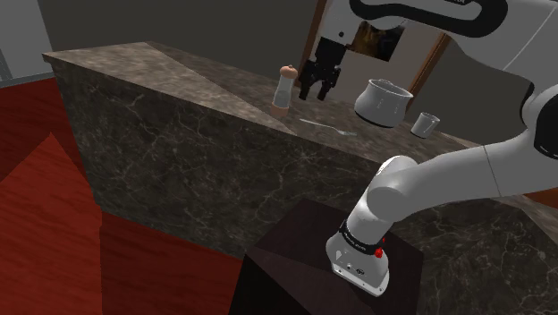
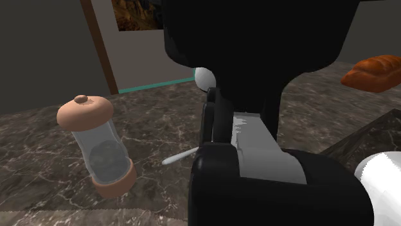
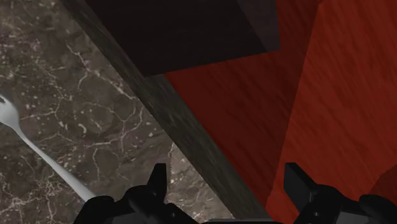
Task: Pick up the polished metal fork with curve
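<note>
Fingers (image 3: 157,181) are standing wide apart, holding nothing, apparently readying to straddle the fork (image 3: 39,153) lying on the counter (image 3: 95,83) beside them.

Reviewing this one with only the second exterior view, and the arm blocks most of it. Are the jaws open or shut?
Observer: Open; in the wrist view they stand apart with nothing between them.
Operator: Is the fork between them?
Observer: No, the fork lies on the counter outside the gap, beside one jaw, untouched.
Operator: What else stands near it?
Observer: In the shoulder view, a pale pot and a small cup stand toward that view's right of the fork.
</note>
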